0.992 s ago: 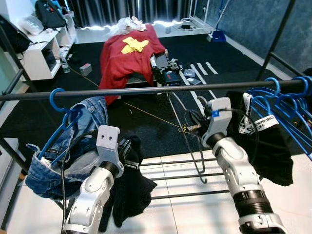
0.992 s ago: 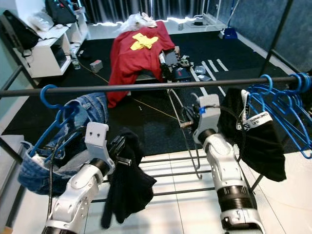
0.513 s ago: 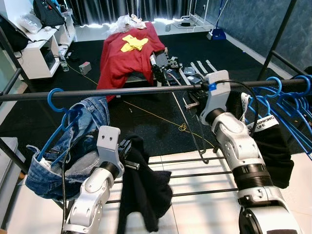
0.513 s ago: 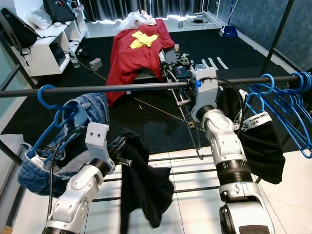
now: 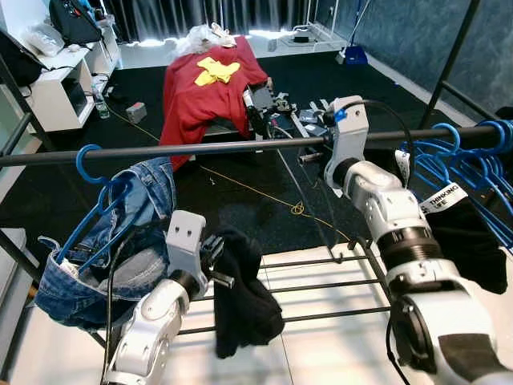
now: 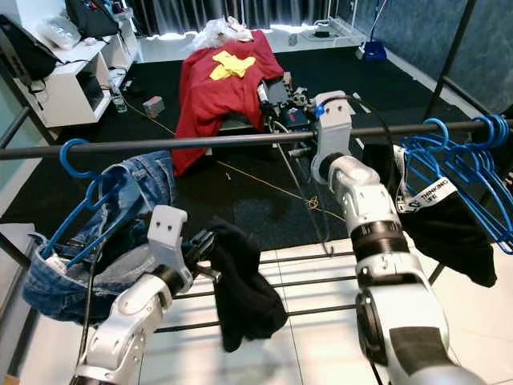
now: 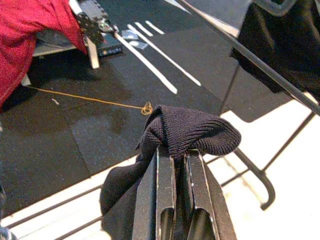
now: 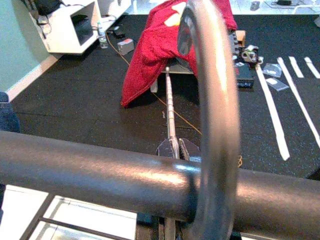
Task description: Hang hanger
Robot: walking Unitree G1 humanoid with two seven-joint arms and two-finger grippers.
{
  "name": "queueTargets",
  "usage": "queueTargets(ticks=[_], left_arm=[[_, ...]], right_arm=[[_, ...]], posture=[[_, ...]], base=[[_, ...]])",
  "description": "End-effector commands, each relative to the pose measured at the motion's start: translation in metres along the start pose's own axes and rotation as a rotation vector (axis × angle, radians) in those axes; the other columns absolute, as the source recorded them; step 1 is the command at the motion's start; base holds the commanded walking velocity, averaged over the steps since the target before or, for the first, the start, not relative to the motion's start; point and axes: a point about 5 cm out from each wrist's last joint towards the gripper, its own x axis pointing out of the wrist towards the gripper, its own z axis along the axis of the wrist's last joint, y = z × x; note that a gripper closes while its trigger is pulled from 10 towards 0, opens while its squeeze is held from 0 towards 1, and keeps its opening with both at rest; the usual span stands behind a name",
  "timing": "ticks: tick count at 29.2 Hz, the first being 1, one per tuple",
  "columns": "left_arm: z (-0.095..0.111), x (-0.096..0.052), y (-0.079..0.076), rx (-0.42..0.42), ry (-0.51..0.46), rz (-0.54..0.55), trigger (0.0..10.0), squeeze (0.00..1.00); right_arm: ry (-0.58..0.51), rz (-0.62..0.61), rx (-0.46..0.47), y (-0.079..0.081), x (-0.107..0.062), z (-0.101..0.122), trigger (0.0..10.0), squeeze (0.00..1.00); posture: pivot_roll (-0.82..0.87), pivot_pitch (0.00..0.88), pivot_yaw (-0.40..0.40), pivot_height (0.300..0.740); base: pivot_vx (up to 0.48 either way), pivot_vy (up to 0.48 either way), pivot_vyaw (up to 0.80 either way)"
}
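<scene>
A grey metal hanger has its hook (image 8: 212, 100) on the near side of the dark clothes rail (image 5: 200, 148); its thin wire (image 5: 309, 204) slants down below the rail. My right gripper (image 5: 309, 157) is up at the rail, shut on that hanger. My left gripper (image 5: 218, 275) is low in front of the rack, shut on a black knit garment (image 5: 244, 297) that droops from its fingers (image 7: 165, 200).
Jeans on a blue hanger (image 5: 104, 224) hang at the rail's left end. Several blue hangers (image 5: 473, 160) and a black T-shirt (image 5: 473, 249) hang at its right end. Lower rack bars (image 5: 313, 285) cross below. A red cloth (image 5: 200, 88) and a white shelf (image 5: 64, 88) stand beyond.
My right gripper has lifted the metal hanger from below the rail up to it, and the hook now sits on the near side of the rail. The left gripper still holds the black garment, shifted slightly.
</scene>
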Motion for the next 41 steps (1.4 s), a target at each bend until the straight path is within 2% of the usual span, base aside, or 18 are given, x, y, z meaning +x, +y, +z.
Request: queueTargets(ticks=[1,13,14,15,16,17,20,21,22,23,24,35,38,41], left_arm=[[0.001,-0.002,0.002,0.018,0.003,-0.009,10.0,0.0],[-0.001,-0.005,0.001,0.019,0.011,-0.03,10.0,0.0],[-0.001,-0.005,0.001,0.019,0.012,-0.03,10.0,0.0],[-0.001,-0.005,0.001,0.019,0.012,-0.03,10.0,0.0],[-0.001,-0.005,0.001,0.019,0.013,-0.031,10.0,0.0],[-0.001,-0.005,0.001,0.02,0.014,-0.033,10.0,0.0],[-0.001,-0.005,0.001,0.021,0.015,-0.034,10.0,0.0],[-0.001,-0.005,0.002,0.022,0.016,-0.035,10.0,0.0],[-0.001,-0.005,0.002,0.022,0.016,-0.035,10.0,0.0],[-0.001,-0.005,0.002,0.023,0.017,-0.036,10.0,0.0],[-0.001,-0.005,0.002,0.024,0.018,-0.037,10.0,0.0],[-0.001,-0.005,0.002,0.027,0.018,-0.042,10.0,0.0],[-0.001,-0.005,0.002,0.03,0.02,-0.04,10.0,0.0],[-0.001,-0.005,0.002,0.029,0.022,-0.039,10.0,0.0]], right_arm=[[-0.015,-0.003,-0.003,-0.002,0.001,0.012,10.0,0.0],[0.0,-0.035,0.023,-0.01,0.005,0.023,10.0,0.0],[0.0,-0.035,0.029,-0.01,0.006,0.024,10.0,0.15],[0.0,-0.035,0.029,-0.01,0.006,0.024,10.0,0.15],[0.002,-0.034,0.033,-0.01,0.006,0.023,10.0,0.92],[0.005,-0.039,0.03,-0.01,0.007,0.023,10.0,1.0],[0.007,-0.043,0.027,-0.01,0.007,0.022,10.0,1.0],[0.009,-0.047,0.024,-0.011,0.007,0.021,10.0,0.91],[0.009,-0.047,0.024,-0.011,0.007,0.021,10.0,0.91],[0.011,-0.051,0.02,-0.011,0.007,0.021,10.0,0.2],[0.01,-0.054,0.019,-0.011,0.007,0.021,10.0,0.0],[-0.002,-0.062,-0.002,-0.012,0.007,0.022,10.0,0.0],[-0.034,-0.093,-0.03,-0.013,0.002,0.021,10.0,0.0],[-0.088,-0.14,-0.079,-0.011,-0.007,0.009,10.0,0.0]], posture=[[0.03,0.036,0.035,0.74],[0.03,0.039,0.029,0.74],[0.04,0.042,0.03,0.74],[0.04,0.042,0.03,0.74],[0.04,0.042,0.031,0.74],[0.04,0.043,0.033,0.74],[0.04,0.043,0.033,0.74],[0.04,0.043,0.034,0.74],[0.04,0.043,0.034,0.74],[0.04,0.044,0.035,0.74],[0.04,0.044,0.035,0.74],[0.04,0.043,0.034,0.74],[0.04,0.051,0.034,0.74],[0.04,0.06,0.042,0.74]], base=[[0.0,0.0,0.0],[0.0,0.0,0.0],[0.0,0.0,0.0],[0.0,0.0,0.0],[0.0,0.0,0.0],[0.0,0.0,0.0],[0.0,0.0,0.0],[0.0,0.0,0.0],[0.0,0.0,0.0],[0.0,0.0,0.0],[0.0,0.0,0.0],[0.0,0.0,0.0],[0.0,0.0,0.0],[0.0,0.0,0.0]])
